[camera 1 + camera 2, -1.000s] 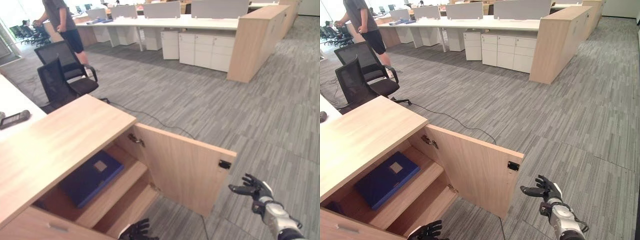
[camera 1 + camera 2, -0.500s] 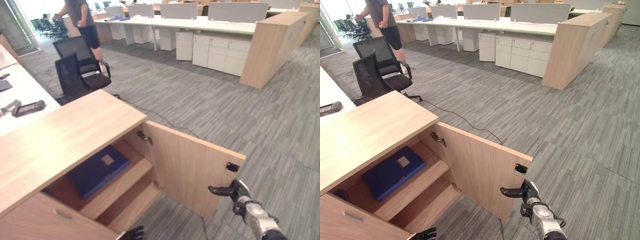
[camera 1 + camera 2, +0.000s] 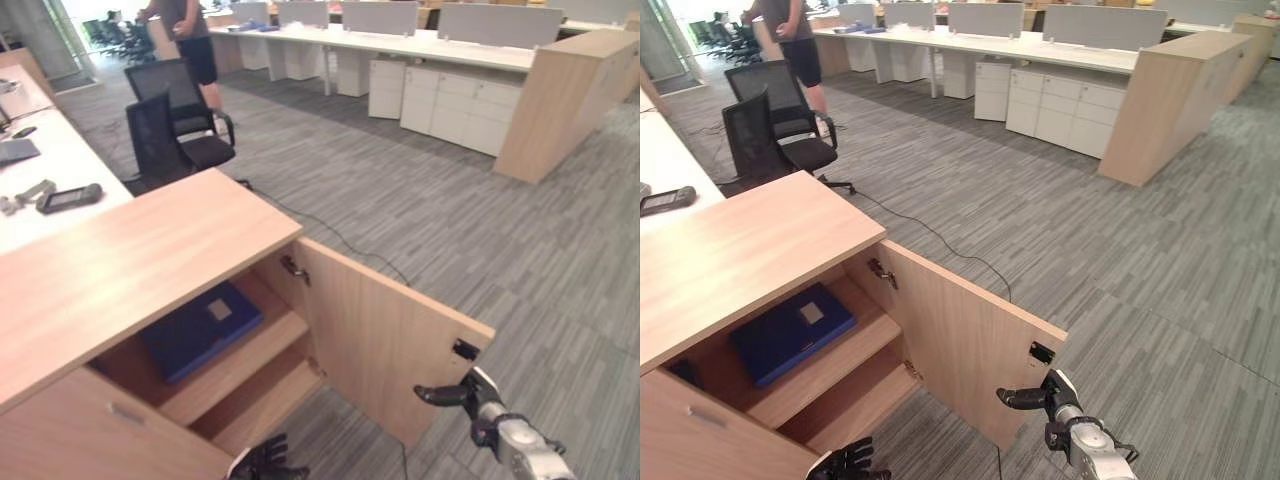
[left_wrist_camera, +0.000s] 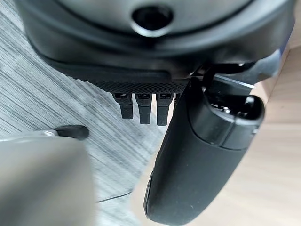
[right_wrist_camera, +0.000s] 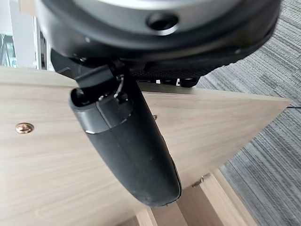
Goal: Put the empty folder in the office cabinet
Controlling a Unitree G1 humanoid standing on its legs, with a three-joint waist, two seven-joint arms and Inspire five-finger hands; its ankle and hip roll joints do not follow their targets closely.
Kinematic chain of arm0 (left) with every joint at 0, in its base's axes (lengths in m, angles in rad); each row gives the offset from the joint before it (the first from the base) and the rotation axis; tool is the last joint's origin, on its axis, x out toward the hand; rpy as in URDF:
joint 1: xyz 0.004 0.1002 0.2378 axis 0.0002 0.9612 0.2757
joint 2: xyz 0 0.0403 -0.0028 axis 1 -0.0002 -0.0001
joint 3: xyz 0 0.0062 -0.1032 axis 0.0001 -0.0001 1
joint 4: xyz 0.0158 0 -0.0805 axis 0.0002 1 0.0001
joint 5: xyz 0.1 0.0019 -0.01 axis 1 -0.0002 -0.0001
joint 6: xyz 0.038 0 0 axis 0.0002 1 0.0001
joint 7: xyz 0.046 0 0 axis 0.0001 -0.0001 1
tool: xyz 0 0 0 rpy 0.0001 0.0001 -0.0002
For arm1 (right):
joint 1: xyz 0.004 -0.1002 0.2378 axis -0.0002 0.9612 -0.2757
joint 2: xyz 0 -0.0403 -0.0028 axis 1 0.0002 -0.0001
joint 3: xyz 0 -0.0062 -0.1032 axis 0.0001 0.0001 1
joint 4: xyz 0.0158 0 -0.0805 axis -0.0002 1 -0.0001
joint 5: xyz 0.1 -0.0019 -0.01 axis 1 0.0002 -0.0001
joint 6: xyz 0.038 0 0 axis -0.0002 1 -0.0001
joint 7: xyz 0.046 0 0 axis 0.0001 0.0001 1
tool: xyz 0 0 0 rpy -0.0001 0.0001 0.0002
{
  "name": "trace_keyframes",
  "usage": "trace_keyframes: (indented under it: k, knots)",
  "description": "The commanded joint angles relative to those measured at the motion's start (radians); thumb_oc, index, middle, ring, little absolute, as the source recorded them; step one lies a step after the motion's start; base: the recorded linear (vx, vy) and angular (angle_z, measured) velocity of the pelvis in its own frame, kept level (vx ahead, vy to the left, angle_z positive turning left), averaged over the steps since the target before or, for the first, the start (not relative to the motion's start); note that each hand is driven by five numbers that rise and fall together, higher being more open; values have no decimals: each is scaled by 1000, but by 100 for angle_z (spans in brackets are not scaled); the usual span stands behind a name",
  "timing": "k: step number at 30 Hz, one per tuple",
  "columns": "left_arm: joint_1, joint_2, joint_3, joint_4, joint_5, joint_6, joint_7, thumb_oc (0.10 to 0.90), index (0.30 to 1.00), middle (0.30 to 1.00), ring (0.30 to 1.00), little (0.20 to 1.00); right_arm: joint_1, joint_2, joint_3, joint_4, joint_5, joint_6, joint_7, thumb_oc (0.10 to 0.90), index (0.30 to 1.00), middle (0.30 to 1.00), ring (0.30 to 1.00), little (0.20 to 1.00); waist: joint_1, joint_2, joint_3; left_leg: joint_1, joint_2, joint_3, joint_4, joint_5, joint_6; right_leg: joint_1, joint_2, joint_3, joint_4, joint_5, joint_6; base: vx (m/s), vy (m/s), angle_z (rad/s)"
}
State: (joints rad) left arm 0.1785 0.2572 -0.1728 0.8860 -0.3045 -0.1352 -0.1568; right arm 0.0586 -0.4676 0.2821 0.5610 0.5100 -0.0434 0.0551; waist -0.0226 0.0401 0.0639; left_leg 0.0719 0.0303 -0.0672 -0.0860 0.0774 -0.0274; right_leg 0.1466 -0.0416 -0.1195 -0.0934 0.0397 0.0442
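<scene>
Folder's already in: the dark blue flat folder [image 3: 200, 329] lies on the upper shelf of the light wood office cabinet [image 3: 130, 270]. So you're at the closing step, I'd say. The light wood cabinet door [image 3: 385, 345] stands swung wide open.

Next move, in my view: get your right hand [image 3: 1045, 397] onto the door's outer face near the free edge & push it round toward the cabinet front.

Right hand sits low, just beside the door's free edge, w/ fingers to the door's outer side & thumb to the inner side, holding nothing. Contact w/ the door: can't tell.

Left hand [image 3: 264, 460] hangs low in front of the cabinet, fingers loosely relaxed, holding nothing.
</scene>
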Motion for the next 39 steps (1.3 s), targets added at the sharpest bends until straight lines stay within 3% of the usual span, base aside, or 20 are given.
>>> trace_keyframes:
  k: [1, 5, 6, 7, 8, 11, 12, 14, 15, 17, 22, 25, 27, 30, 32, 33, 34, 35, 36, 39]
  knots:
    - [-113, 62, 24, -11, -84, -60, 21, 800, 900, 900, 900, 900, -105, 72, 18, -184, -8, -107, 112, 800, 900, 900, 900, 900, 70, -16, 26, -15, 46, -15, 18, -34, -99, -16, -38, -62, 58, -113, 51, -132, -35, 38]
    - [-138, 68, 48, -11, -115, -63, 35, 800, 900, 900, 900, 900, -87, 70, 20, -207, 10, -113, 116, 800, 900, 900, 900, 900, 71, -27, 64, -111, 60, 19, 127, -32, -123, -38, -64, -103, 66, -112, 52, -128, 25, 45]
    - [-148, 64, 53, -7, -120, -59, 40, 800, 900, 900, 900, 900, -84, 69, 26, -213, 12, -115, 110, 800, 900, 900, 900, 900, 61, -35, 72, -131, 84, 96, 168, -36, -121, -46, -81, -126, 69, -106, 54, -120, 53, 44]
    - [-151, 60, 64, -4, -121, -57, 45, 800, 900, 900, 900, 900, -82, 78, 41, -217, 18, -108, 108, 800, 900, 900, 900, 900, 42, -48, 71, -123, 145, 246, 218, -53, -114, -53, -101, -157, 72, -98, 55, -134, 80, 84]
    - [-146, 61, 70, 0, -122, -57, 49, 800, 900, 900, 900, 900, -82, 80, 49, -226, 19, -105, 110, 800, 900, 900, 900, 900, 41, -50, 69, -111, 164, 275, 231, -61, -120, -52, -105, -162, 75, -97, 53, -74, 60, 110]
    - [-145, 61, 73, 5, -120, -58, 51, 800, 900, 900, 900, 900, -86, 81, 59, -229, 14, -103, 112, 800, 900, 900, 900, 900, 37, -50, 66, -98, 184, 285, 242, -61, -127, -51, -112, -175, 82, -97, 51, -54, 110, 73]
    - [-151, 58, 68, 2, -122, -57, 52, 800, 900, 900, 900, 900, -87, 90, 73, -238, 19, -98, 116, 800, 900, 900, 900, 900, 27, -44, 54, -56, 246, 311, 245, -32, -145, -49, -135, -240, 101, -96, 44, -107, 210, 46]
    - [-149, 54, 57, -6, -115, -54, 45, 800, 900, 900, 900, 900, -76, 95, 80, -240, 26, -92, 119, 800, 900, 900, 900, 900, 14, -33, 49, -3, 277, 332, 223, -32, -162, -46, -146, -295, 115, -100, 44, -99, 176, 68]
    - [-149, 54, 57, -6, -115, -53, 45, 800, 900, 900, 900, 900, -76, 95, 80, -240, 26, -92, 119, 800, 900, 900, 900, 900, 14, -33, 49, -2, 277, 332, 223, -32, -162, -46, -146, -295, 115, -100, 44, -63, 100, 88]
    - [-142, 48, 32, -12, -92, -47, 32, 800, 900, 900, 900, 900, -59, 104, 83, -250, 34, -83, 128, 800, 900, 900, 900, 900, 1, -22, 24, 38, 263, 385, 152, -54, -164, -52, -166, -365, 129, -87, 54, -53, 193, 64]
    - [-127, 59, 11, -29, -56, -41, 20, 800, 900, 900, 900, 900, -75, 124, 97, -243, 11, -74, 136, 800, 900, 900, 900, 900, 29, -33, 20, 32, 208, 353, 119, -83, -137, -46, -213, -393, 175, -69, 76, -19, 266, 60]
    - [-118, 71, 8, -44, -48, -39, 10, 800, 900, 900, 900, 900, -103, 149, 109, -222, -3, -71, 131, 800, 900, 900, 900, 900, 60, -45, 21, 45, 157, 337, 65, -99, -100, -70, -271, -426, 243, -46, 108, -48, 265, 20]
    - [-99, 82, 26, -60, -48, -40, 13, 800, 900, 900, 900, 900, -144, 178, 122, -201, -16, -69, 124, 800, 900, 900, 900, 900, 88, -49, 32, 67, 118, 335, 23, -112, -62, -122, -324, -403, 347, 11, 165, -28, 237, 43]
    - [-105, 91, 31, -47, -45, -40, 17, 800, 900, 900, 900, 900, -160, 196, 114, -192, -7, -73, 115, 800, 900, 900, 900, 900, 100, -59, 34, 61, 99, 312, 15, -108, -48, -146, -337, -374, 385, 55, 194, -17, 106, 40]
    - [-119, 98, 27, -43, -59, -42, 28, 800, 900, 900, 900, 900, -167, 195, 96, -214, 17, -84, 88, 800, 900, 900, 900, 900, 88, -59, 32, 49, 88, 251, 6, -103, -39, -167, -236, -209, 352, -17, 185, 23, 67, 100]
    - [-119, 98, 27, -43, -59, -42, 28, 800, 900, 900, 900, 900, -168, 195, 96, -214, 17, -84, 88, 800, 900, 900, 900, 900, 88, -58, 29, 45, 89, 251, 4, -100, -39, -170, -234, -209, 348, -12, 184, 86, 107, 159]
    - [-129, 99, 20, -47, -70, -43, 29, 800, 900, 900, 900, 900, -172, 183, 82, -225, 25, -90, 75, 800, 900, 900, 900, 900, 70, -54, 34, 44, 72, 204, 4, -95, -30, -195, -150, -71, 312, -67, 169, 66, 75, 145]
    - [-129, 99, 20, -47, -71, -42, 29, 800, 900, 900, 900, 900, -172, 183, 81, -225, 25, -90, 75, 800, 900, 900, 900, 900, 72, -53, 35, 46, 73, 205, 5, -97, -31, -195, -148, -70, 313, -70, 168, 105, 82, 116]
    - [-139, 95, 6, -47, -66, -44, 24, 800, 900, 900, 900, 900, -160, 173, 59, -237, 24, -94, 68, 800, 900, 900, 900, 900, 62, -57, 38, 43, 49, 144, -1, -100, -21, -175, -118, -1, 267, -84, 147, 58, -13, 107]
    - [-135, 89, -2, -35, -46, -41, 21, 800, 900, 900, 900, 900, -135, 167, 47, -241, 13, -94, 65, 800, 900, 900, 900, 900, 64, -61, 18, 45, 30, 113, -1, -107, -17, -110, -119, -7, 197, -86, 131, 77, -27, 101]
